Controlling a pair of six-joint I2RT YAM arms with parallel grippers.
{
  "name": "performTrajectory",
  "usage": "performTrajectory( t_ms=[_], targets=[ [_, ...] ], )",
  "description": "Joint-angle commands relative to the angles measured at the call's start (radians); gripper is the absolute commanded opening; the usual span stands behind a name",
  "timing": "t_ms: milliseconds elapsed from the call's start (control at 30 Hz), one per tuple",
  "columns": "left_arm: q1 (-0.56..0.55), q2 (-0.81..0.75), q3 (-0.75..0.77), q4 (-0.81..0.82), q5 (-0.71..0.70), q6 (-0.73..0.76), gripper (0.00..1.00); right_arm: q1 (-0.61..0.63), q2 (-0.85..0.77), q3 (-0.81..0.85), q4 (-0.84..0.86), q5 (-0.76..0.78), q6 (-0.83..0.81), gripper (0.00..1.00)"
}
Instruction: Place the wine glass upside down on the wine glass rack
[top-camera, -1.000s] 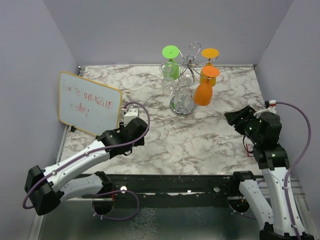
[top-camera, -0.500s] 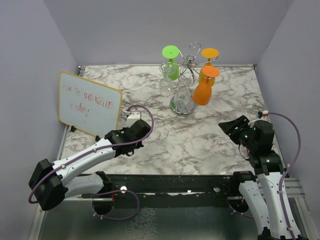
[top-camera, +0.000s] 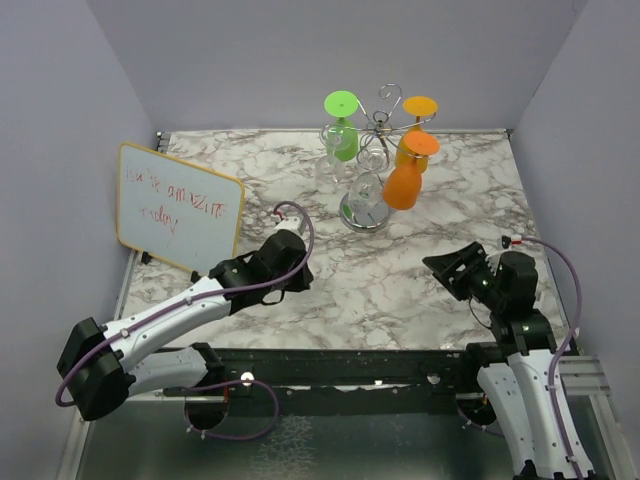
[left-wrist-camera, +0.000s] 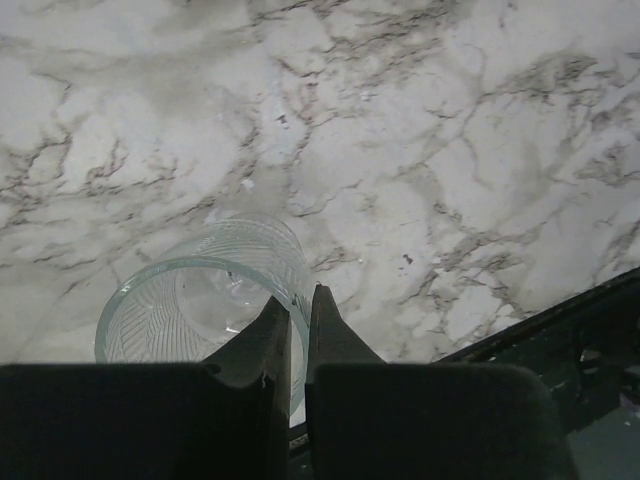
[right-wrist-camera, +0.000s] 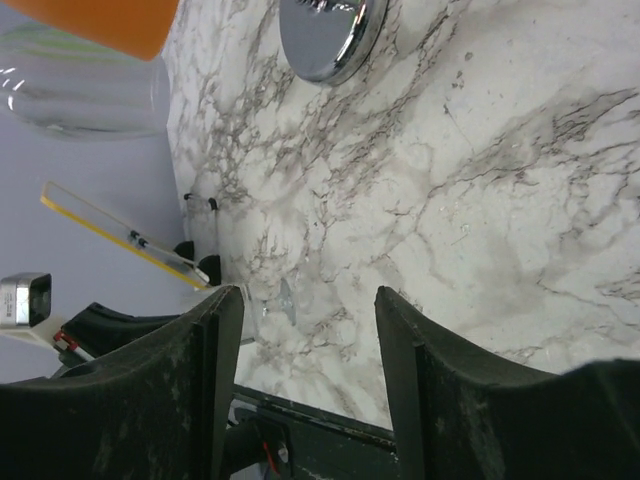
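**Left tool closed on the rim of the wine glass**

Since the earlier frame the left arm has swung toward the middle of the bench. Its fingers have shut, pinching the wall of the clear, ribbed wine glass at the rim. The right arm has drawn back toward its base. The right tool stands open with nothing between its fingers.

The grasp appears made. Lifting, inverting and hanging the glass on the wine glass rack, well apart at the far side, remain. That rack already carries a green glass, an orange glass and clear ones.

From above, the held glass is hidden beneath the left arm. Its stem and foot are seen only faintly through the bowl in the wrist view, so its posture cannot be told.
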Motion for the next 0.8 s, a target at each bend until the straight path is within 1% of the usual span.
performTrajectory(
  t_ms=[0,133,233,300,467,567,667,767],
  targets=[
    [-0.038,-0.004,0.032,0.220,0.069,-0.010,0.00,-0.003,-0.040,-0.044,0.082,-0.117,0.067,0.65],
    [-0.111,0.000,-0.010,0.379,0.005,-0.041,0.00,-0.002,-0.126,-0.063,0.096,-0.135,0.115,0.77],
    [-0.180,0.016,-0.043,0.496,-0.083,-0.046,0.00,-0.003,-0.184,-0.061,0.077,-0.140,0.143,0.81],
    [-0.210,0.038,-0.052,0.558,-0.122,-0.045,0.00,-0.002,-0.212,-0.056,0.053,-0.146,0.157,0.82],
    [-0.267,0.080,-0.063,0.715,-0.154,-0.039,0.00,-0.002,-0.246,-0.041,-0.020,-0.151,0.180,0.84],
    [-0.294,0.108,-0.050,0.760,-0.188,-0.045,0.00,-0.003,-0.272,-0.041,-0.045,-0.153,0.210,0.84],
    [-0.311,0.127,-0.042,0.807,-0.202,-0.058,0.00,-0.003,-0.299,-0.069,-0.027,-0.182,0.270,0.84],
    [-0.326,0.134,-0.034,0.839,-0.235,-0.068,0.00,-0.002,-0.314,-0.109,0.029,-0.216,0.331,0.85]
  ],
)
